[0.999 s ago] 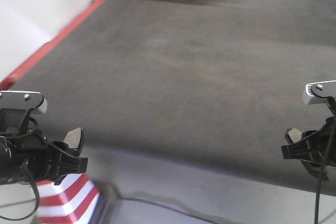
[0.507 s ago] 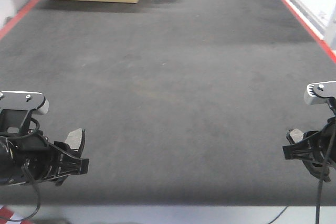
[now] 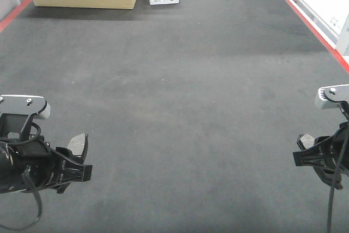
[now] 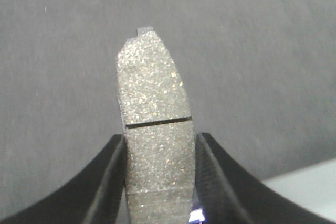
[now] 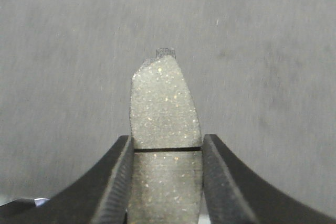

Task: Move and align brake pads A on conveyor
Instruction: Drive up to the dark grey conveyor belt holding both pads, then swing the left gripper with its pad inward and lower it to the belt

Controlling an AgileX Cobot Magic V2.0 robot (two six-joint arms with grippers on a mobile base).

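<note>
Brake pads, two carried: we grip one by its long edges in the left jaws and the second pad (image 5: 165,124) likewise in the right jaws, grooved faces up, well apart above the conveyor (image 3: 180,96), presumably for parallel laying.

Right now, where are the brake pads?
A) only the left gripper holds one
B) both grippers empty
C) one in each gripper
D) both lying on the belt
C: the wrist views show the left gripper clamped on a brake pad and the right gripper on a second brake pad; none lies on the visible conveyor.
</note>
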